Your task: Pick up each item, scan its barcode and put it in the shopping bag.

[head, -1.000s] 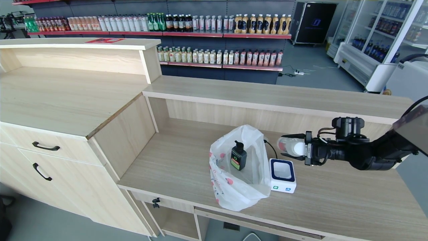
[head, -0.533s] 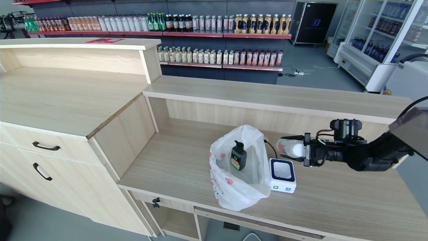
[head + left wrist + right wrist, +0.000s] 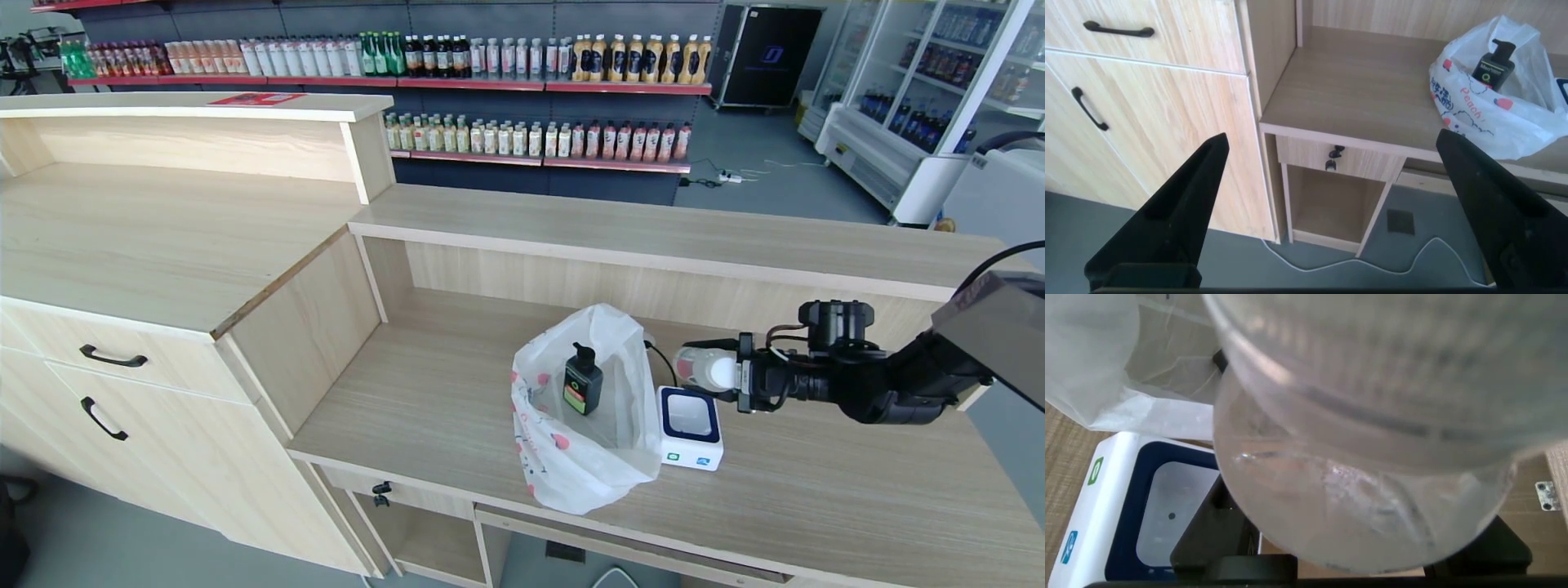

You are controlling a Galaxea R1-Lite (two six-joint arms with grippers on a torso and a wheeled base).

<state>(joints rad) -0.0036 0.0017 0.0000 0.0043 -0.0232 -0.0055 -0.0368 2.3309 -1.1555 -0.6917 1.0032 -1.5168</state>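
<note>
In the right gripper (image 3: 709,369), above the table (image 3: 816,498), a clear bottle (image 3: 695,364) was clamped, laid sideways, close by the white scanner (image 3: 691,426). Beside the scanner the shopping bag (image 3: 571,469) was stood open, a dark pump bottle (image 3: 582,384) kept upright inside. The left gripper (image 3: 1331,137) was spread wide, empty.

Three things partly hidden
The clear bottle's (image 3: 704,367) right end is buried in the right gripper (image 3: 692,365); close up it blurs and covers just the scanner's edge; shopping bag (image 3: 563,465) film veils the pump bottle's (image 3: 582,382) base.
</note>
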